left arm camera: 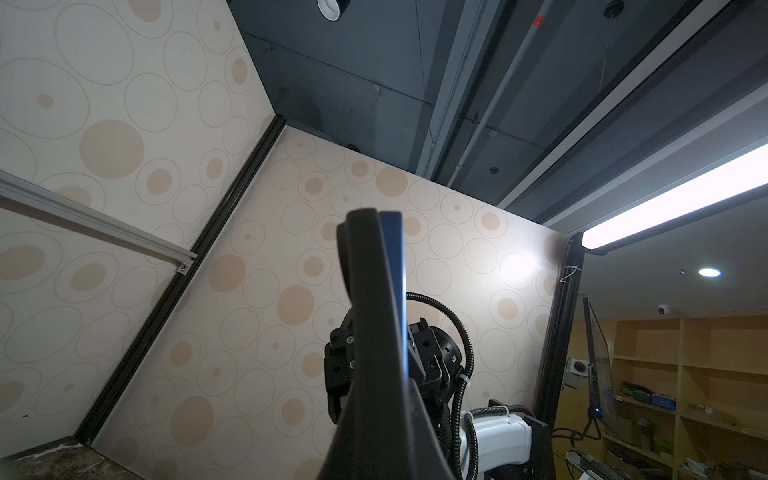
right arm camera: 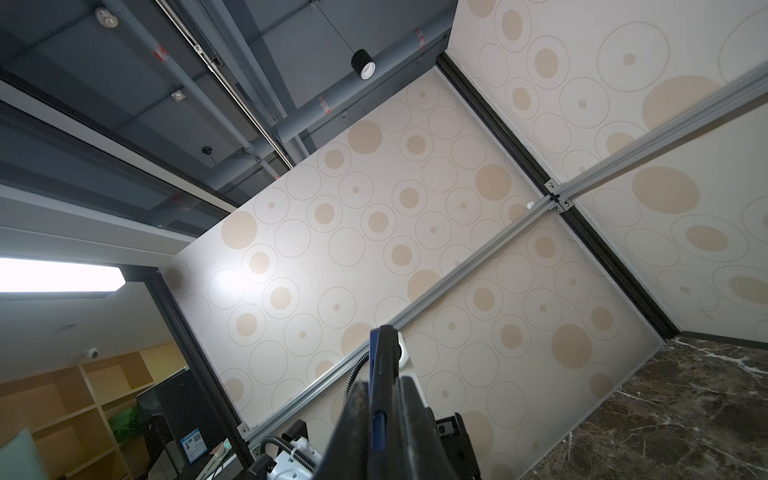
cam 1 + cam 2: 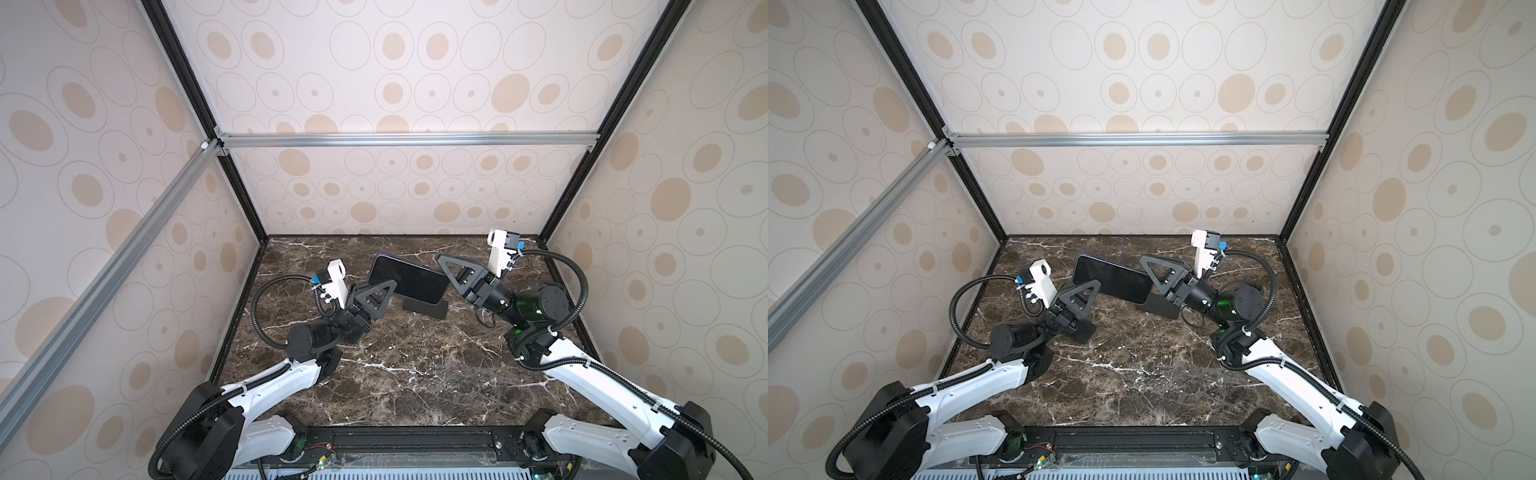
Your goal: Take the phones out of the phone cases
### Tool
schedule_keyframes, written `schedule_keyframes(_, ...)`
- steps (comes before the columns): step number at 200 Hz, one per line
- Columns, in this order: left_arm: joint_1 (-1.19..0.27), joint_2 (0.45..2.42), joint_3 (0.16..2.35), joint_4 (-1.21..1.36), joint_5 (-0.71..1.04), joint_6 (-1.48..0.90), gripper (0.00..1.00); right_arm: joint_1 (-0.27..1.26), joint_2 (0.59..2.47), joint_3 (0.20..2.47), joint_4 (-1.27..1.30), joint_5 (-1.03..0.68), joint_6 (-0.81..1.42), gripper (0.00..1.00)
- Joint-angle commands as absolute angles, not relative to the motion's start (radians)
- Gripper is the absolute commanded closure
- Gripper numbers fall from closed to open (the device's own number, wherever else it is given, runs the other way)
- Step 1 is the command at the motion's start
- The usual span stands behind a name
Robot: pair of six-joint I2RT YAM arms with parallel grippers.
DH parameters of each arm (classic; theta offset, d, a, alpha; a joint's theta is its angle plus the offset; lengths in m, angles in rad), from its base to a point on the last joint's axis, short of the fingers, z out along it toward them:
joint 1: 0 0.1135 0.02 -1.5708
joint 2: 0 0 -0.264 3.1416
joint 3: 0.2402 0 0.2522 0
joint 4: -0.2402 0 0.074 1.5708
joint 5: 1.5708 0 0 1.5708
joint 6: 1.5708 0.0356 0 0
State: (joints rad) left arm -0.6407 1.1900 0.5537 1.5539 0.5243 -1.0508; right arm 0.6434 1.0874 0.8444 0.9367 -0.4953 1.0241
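Both top views: phone (image 3: 409, 277) aloft over desk (image 3: 395, 374). My left jaws pinch phone case (image 1: 365, 266) edge, right jaws narrow on phone's far end. Peeling step; next, bend case off, grip firm.

The left gripper (image 3: 390, 286) and right gripper (image 3: 445, 266) cover the phone (image 3: 409, 278) ends; what may be the case (image 3: 424, 311) lies half hidden beneath.

Both top views look steeply down from high above the near edge of the marble table (image 3: 395, 374), and share almost the whole floor and the patterned walls (image 3: 395, 62). Each wrist view sits very close to the phone (image 1: 395, 270), which it sees edge-on. Both tilt upward from opposite sides toward the ceiling (image 1: 374, 62).
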Motion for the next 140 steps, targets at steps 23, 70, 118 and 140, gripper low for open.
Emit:
schedule_keyframes(23,-0.644,1.177,0.568,1.726,0.502,-1.061,1.0,0.659,1.105,0.839,1.015,-0.495,1.072,0.91)
schedule_keyframes(70,-0.644,1.17,0.569,1.726,0.502,-1.062,1.0,0.666,1.097,0.823,0.984,-0.473,1.051,0.75)
schedule_keyframes(118,-0.645,1.17,0.568,1.726,0.491,-1.06,1.0,0.664,1.077,0.809,0.964,-0.457,1.037,0.78)
schedule_keyframes(140,-0.644,1.175,0.566,1.732,0.476,-1.062,1.0,0.666,1.077,0.804,0.984,-0.453,1.042,0.8)
